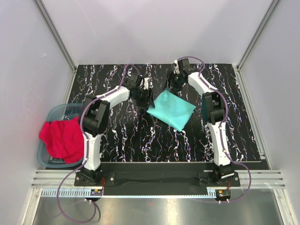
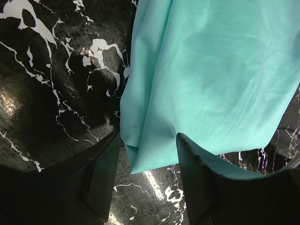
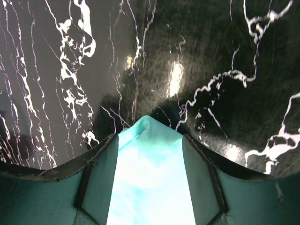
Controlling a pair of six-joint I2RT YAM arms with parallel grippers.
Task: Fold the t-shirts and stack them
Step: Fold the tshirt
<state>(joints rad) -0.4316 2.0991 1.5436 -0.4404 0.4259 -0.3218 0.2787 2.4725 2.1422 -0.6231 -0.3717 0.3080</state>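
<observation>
Looking down, we see the black, white-veined surface carrying two arms: the left arm and the right arm both stretch to its far half, forearms angled inward toward each other. One translucent blue-grey tub sits at the left edge, with one red t-shirt heaped over its near part. One mint-teal t-shirt, folded into a flat diamond, lies on the surface between the two arms. The left tool sits at the shirt's left side, its fingers spread, a corner of cloth lying in the gap. The right tool sits at the far corner; its fingers stand apart with cloth filling the gap, and we cannot tell whether they press it.
</observation>
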